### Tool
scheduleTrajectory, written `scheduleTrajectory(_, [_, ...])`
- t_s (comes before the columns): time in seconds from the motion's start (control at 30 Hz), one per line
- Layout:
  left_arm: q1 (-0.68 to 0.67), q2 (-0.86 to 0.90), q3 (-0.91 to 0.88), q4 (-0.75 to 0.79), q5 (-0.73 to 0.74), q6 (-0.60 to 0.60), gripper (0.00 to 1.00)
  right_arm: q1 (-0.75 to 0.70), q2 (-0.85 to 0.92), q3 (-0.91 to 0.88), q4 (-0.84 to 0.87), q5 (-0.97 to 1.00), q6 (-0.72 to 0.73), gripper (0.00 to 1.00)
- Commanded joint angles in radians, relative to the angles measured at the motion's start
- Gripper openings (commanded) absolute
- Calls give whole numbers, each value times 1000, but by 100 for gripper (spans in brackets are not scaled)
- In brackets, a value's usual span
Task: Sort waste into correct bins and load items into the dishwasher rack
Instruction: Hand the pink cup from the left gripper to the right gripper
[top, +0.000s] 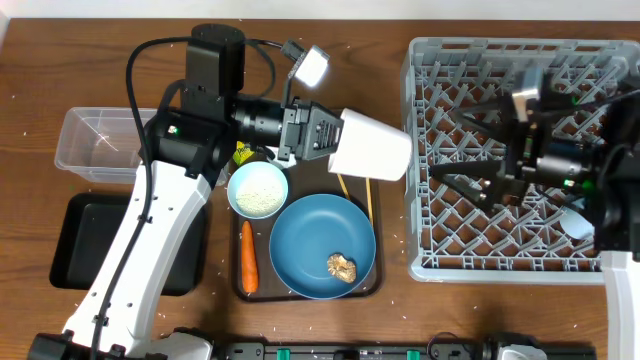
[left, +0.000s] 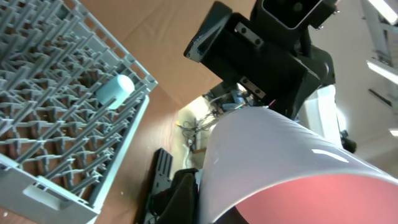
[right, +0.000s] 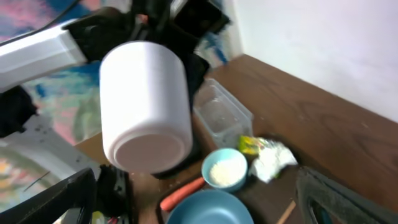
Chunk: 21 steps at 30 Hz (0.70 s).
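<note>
Left claw (top: 336, 136) pinching rim of smooth pale-pink cylindrical cup (top: 372, 145), glossy white outside. Cup lies on its side, lifted off table, just left of square grey plastic pegged rack (top: 500, 264). Right claw (top: 478, 150) spread wide above rack's lattice.

Plate (top: 310, 238) on tray (top: 262, 289), rack (top: 480, 263) at right

Right hand (top: 452, 148) spread over rack (top: 430, 250) middle — near-left pegs free; light-blue cup (left: 115, 90) near-right.
</note>
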Motion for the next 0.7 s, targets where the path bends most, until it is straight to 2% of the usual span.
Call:
scheduleTrajectory(0.0, [2, -6, 9, 3, 47, -11, 6, 57, 11, -2, 36, -29, 41, 96])
scheduleTrajectory(0.3, [2, -6, 9, 5, 47, -26, 6, 212, 60, -2, 71, 46, 51, 95])
scheduleTrajectory(0.47, [2, -6, 9, 6, 47, -26, 6, 299, 102, -2, 135, 62, 52, 89])
scheduleTrajectory(0.67, [2, -6, 9, 7, 47, -25, 6, 312, 108, -2, 157, 106, 87, 84])
